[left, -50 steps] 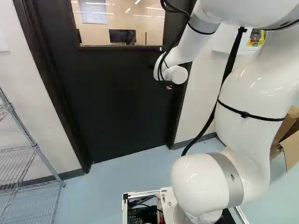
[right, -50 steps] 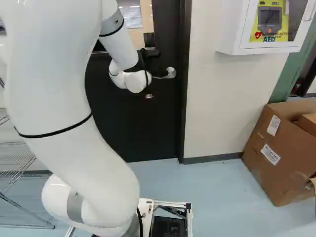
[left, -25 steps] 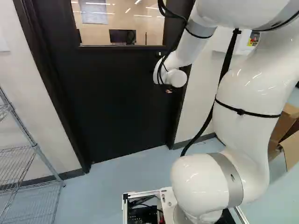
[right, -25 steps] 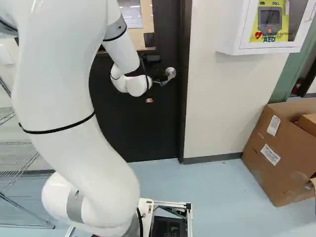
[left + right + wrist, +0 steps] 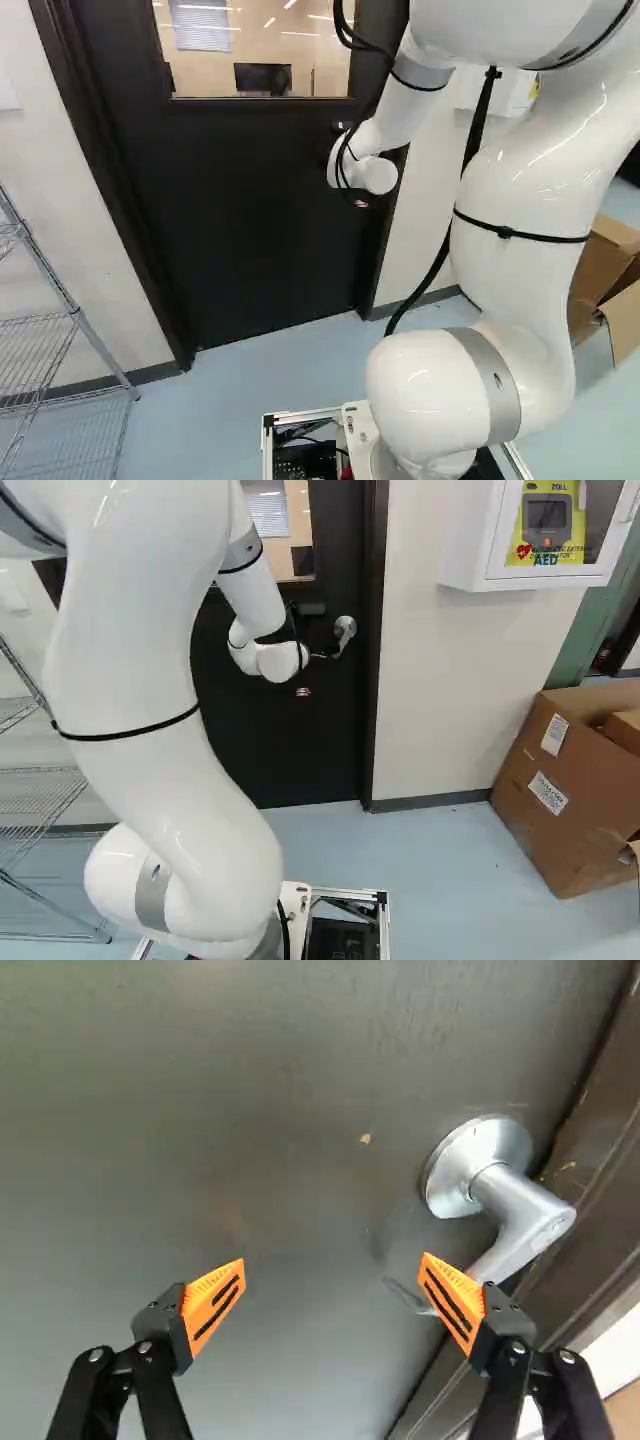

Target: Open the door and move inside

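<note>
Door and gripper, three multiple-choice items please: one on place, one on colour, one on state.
1. In the right base view, the lever handle sits on the door near its:
A) bottom edge
B) left edge
C) right edge

2. The finger pads are:
A) orange
B) blue
C) white

3. The gripper is:
A) shut on the lever handle
B) open
C) shut on nothing

Key:
1. C: the handle shows close beside the door frame on that side.
2. A: both pads show bright orange in the wrist view.
3. B: the two fingertips stand wide apart in the wrist view.
</note>
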`<state>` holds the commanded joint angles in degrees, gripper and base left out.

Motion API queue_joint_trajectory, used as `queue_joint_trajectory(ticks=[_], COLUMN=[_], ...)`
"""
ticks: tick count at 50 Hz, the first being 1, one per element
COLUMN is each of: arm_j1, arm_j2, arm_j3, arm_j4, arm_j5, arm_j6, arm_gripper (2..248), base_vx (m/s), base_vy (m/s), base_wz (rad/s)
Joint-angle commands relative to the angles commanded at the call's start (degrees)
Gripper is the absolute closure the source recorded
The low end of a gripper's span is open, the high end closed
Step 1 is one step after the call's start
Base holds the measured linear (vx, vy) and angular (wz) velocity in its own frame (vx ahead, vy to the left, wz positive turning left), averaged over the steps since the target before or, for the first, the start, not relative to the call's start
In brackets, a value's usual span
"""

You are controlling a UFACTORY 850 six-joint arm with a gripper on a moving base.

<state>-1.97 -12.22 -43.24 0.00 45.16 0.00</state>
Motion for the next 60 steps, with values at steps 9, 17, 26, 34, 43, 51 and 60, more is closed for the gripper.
queue_joint_trajectory(ticks=[9,17,26,34,43,51,60], arm_j1=[0.00,0.00,0.00,0.00,0.03,0.37,0.89], arm_j2=[-1.04,-2.00,-2.82,-2.96,-3.02,-3.75,-5.12], arm_j3=[0.05,0.07,0.05,0.05,0.00,-0.85,-2.48], arm_j4=[0.00,0.00,0.00,0.24,3.42,7.93,13.31], arm_j5=[0.00,0.00,0.00,-0.06,-0.95,-2.15,-3.62], arm_j6=[0.00,0.00,0.00,0.00,0.00,0.00,0.00], arm_gripper=[3,3,3,3,3,3,3], base_vx=[0.000,0.000,0.000,0.000,0.000,0.000,0.000], base_vy=[0.000,0.000,0.000,0.000,0.000,0.000,0.000], base_wz=[0.000,0.000,0.000,0.000,0.000,0.000,0.000])
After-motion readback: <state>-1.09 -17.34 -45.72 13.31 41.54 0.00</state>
